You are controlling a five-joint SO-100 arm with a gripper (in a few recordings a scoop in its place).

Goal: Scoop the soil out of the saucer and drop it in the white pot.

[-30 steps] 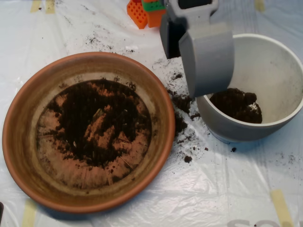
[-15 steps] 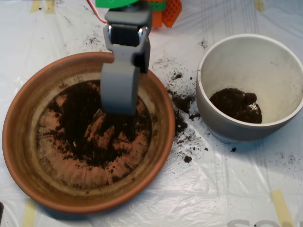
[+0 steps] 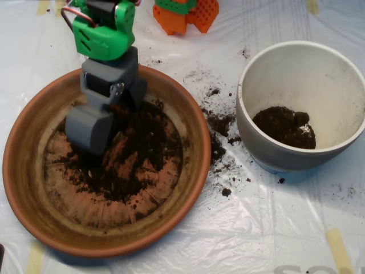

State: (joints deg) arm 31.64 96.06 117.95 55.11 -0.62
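Spilled soil (image 3: pixel 219 123) between saucer (image 3: pixel 197 142) — pot (image 3: pixel 268 151)

Clear plastic sheet (image 3: pixel 188 240) covers the table, wrinkled and shiny. Yellow tape strips (image 3: pixel 340 250) sit at its edges. Orange block (image 3: pixel 188 13) with a green top sits along the top edge.

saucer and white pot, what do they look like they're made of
The saucer looks like unglazed terracotta: matte orange-brown, with pale staining on its ridged bottom. The white pot looks like glazed ceramic or perhaps plastic: smooth cream-white inside, greyish outside, thick even rim. The look alone does not settle which.
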